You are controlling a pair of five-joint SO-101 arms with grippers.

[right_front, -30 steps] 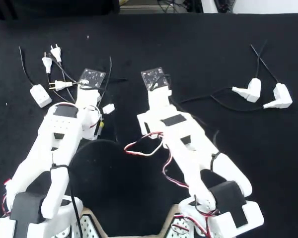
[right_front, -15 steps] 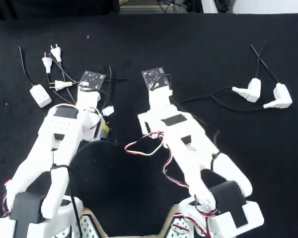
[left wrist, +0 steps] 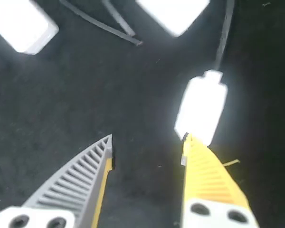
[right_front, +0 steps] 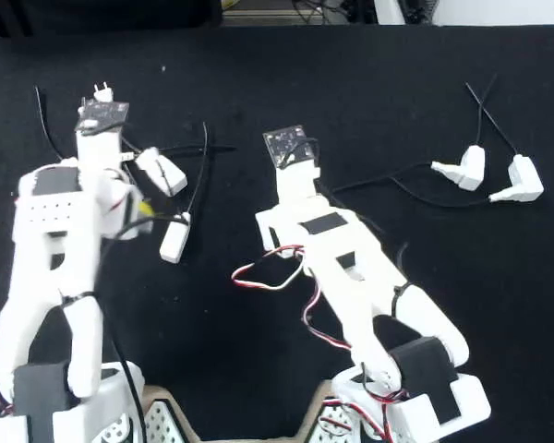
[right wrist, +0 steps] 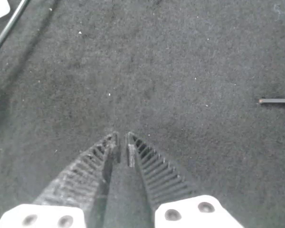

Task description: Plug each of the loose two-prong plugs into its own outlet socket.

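My left arm [right_front: 51, 212] stands over the left cluster of cables. My left gripper [left wrist: 147, 142] is open above the black mat, nothing between its fingers. A white block on a black cable [left wrist: 202, 109] lies just beyond the yellow fingertip [left wrist: 187, 145]. Two more white pieces [left wrist: 21, 23] [left wrist: 173, 12] lie farther off. From above, two white blocks [right_front: 162, 171] [right_front: 174, 242] lie right of that arm, and a two-prong plug [right_front: 102, 90] pokes out past its wrist. My right gripper [right wrist: 118, 145] is shut over bare mat. Two white angled plugs [right_front: 462, 166] [right_front: 523, 180] lie far right.
A black mat [right_front: 369, 83] covers the table. Black cables [right_front: 203, 148] trail between the two arms and run from the right arm [right_front: 323, 231] toward the angled plugs. A red and white wire loop [right_front: 268, 272] hangs beside the right arm.
The left arm has swung left and farther out, now covering the plugs at the left. Two white blocks now lie in the open on its right. The right arm has not moved.
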